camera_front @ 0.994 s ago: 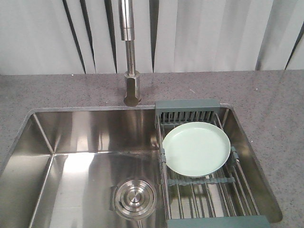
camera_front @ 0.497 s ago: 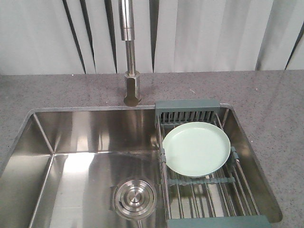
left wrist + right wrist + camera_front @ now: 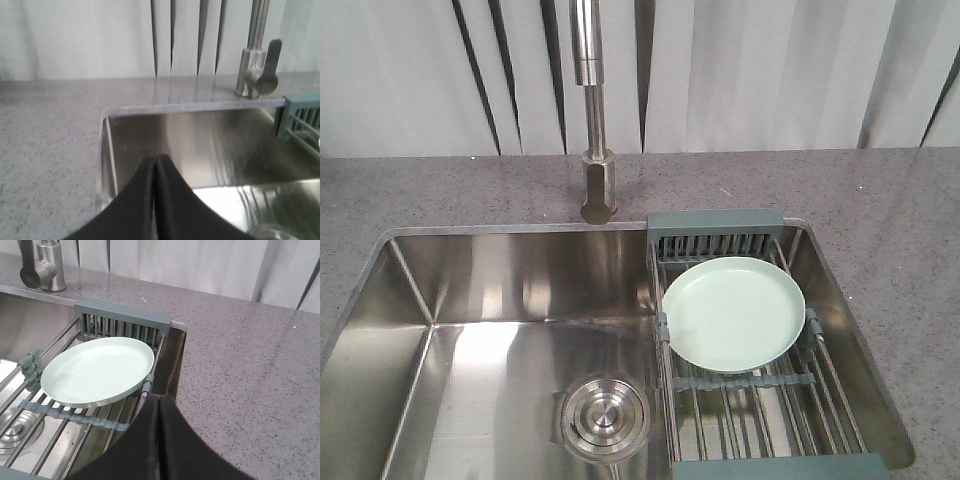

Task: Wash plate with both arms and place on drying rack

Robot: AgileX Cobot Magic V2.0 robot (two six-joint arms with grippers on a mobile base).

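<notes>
1. Pale green plate (image 3: 733,312) lying face up on the drying rack (image 3: 715,230) across the right side of the sink (image 3: 510,270), slightly tilted, apart from both arms.
2. Left gripper (image 3: 155,165) closed, empty, above the sink's left part.
3. Right gripper (image 3: 159,405) closed, empty, well short of the plate's near rim.
4. Fits either a plate awaiting washing or one already racked; stage undecidable.
5. For any grasp: fingers opened wide, rim taken at opposite edges.
</notes>
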